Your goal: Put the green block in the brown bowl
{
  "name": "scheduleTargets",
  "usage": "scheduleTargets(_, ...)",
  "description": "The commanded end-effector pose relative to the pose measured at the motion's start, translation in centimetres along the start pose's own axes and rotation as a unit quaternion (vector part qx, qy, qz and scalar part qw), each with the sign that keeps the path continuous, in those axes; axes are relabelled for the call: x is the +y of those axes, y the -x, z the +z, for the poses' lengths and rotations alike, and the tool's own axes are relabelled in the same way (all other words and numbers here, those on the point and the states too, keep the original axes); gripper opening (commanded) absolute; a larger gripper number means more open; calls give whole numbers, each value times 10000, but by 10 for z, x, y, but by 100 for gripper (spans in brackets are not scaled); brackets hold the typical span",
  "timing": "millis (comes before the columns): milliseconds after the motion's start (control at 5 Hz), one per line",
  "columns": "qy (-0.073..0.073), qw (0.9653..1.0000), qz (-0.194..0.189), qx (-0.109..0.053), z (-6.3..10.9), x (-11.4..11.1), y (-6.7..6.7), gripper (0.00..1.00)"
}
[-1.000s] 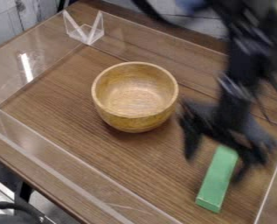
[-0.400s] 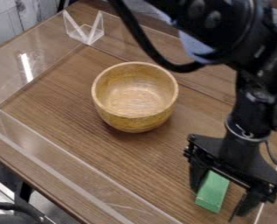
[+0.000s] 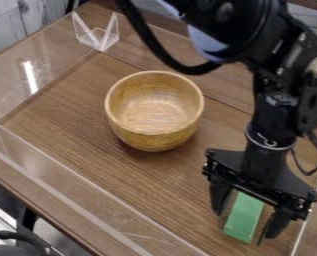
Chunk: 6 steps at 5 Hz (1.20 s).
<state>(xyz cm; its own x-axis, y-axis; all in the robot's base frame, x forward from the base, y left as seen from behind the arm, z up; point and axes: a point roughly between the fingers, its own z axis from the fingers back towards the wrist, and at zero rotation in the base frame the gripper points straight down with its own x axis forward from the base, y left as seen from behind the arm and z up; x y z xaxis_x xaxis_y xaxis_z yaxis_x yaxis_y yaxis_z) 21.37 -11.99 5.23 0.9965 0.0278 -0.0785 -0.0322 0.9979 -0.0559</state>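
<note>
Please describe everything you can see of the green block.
The green block is a flat, bright green bar with a matte look, lying on the wooden table near the front right edge, apart from the brown bowl. The open end effector straddles it, hiding its upper part. Contact cannot be told.

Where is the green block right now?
The green block lies on the wooden table at the lower right of the camera view, between the open fingers of the robot's hand, to the right of the brown bowl.
</note>
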Motion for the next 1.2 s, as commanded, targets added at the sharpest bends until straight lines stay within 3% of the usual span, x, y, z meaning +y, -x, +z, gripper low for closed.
scheduleTargets(0, 207, 9993, 66, -291, 16, 0, -8, 100)
scheduleTargets(1000, 339, 9985, 237, -350, 3, 4, -24, 100)
